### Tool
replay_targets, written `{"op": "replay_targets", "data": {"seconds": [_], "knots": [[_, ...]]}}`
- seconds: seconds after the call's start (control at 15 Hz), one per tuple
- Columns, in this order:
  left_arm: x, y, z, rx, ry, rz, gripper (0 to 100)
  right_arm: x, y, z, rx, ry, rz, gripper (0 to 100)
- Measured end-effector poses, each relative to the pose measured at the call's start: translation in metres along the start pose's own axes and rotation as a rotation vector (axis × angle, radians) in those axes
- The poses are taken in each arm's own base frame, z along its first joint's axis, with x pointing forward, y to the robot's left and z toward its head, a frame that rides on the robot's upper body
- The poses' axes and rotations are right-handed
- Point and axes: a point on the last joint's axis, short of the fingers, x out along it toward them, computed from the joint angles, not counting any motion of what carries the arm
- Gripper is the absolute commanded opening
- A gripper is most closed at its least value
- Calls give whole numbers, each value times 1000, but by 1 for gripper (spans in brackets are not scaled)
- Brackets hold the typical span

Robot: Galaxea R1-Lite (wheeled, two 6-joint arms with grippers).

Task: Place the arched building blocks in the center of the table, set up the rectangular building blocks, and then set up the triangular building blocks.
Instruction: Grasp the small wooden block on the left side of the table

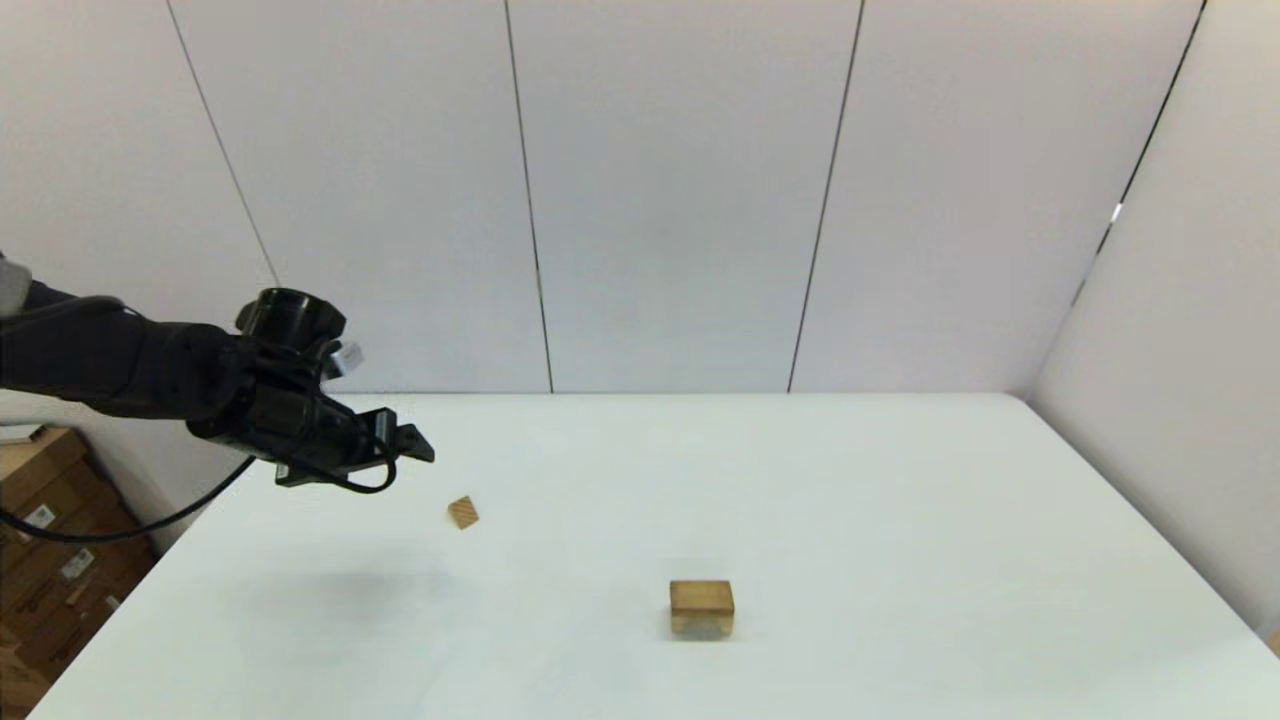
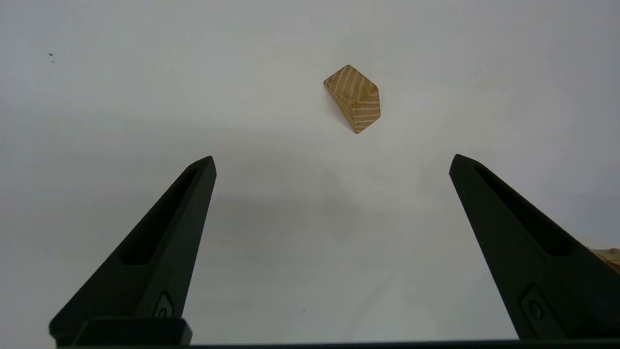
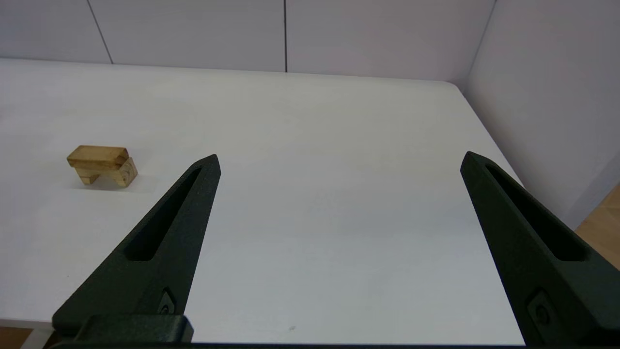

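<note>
Table: the big plain white table with rounded corners fills the space in front of the robot, with pale wall panels behind it.

Arch block: the pale tan wooden arch block with a curved cut-out stands near the middle of the table, close to the front. Its cut-out faces down, so it stands on two short legs.

Flat block: the darker honey-brown flat wooden slab lies flat on top of the arch block, touching it. In the head view the two look like one small brown box.

Wedge: the small wooden wedge with striped grain lines sits alone on the table. It is to the left of the stack and farther back, well apart from it.

Left gripper: the black left gripper hangs in the air over the left part of the table. Its two long fingers are spread wide with nothing between them. The wedge lies on the table just past the fingertips.

Right gripper: the black right gripper is out of the head view. Its fingers are also spread wide and hold nothing. The stack is off to its left side, well apart.
</note>
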Motion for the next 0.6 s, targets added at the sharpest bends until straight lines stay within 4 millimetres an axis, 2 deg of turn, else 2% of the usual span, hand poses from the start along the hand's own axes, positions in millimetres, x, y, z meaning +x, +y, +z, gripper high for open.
{"op": "replay_targets", "data": {"seconds": [0.4, 0.6], "knots": [[19, -5, 8, 21, 40, -1, 100, 0, 0, 0, 0, 0, 0, 100], [19, -6, 9, 172, 91, 4, 100, 0, 0, 0, 1, 0, 0, 100]]}}
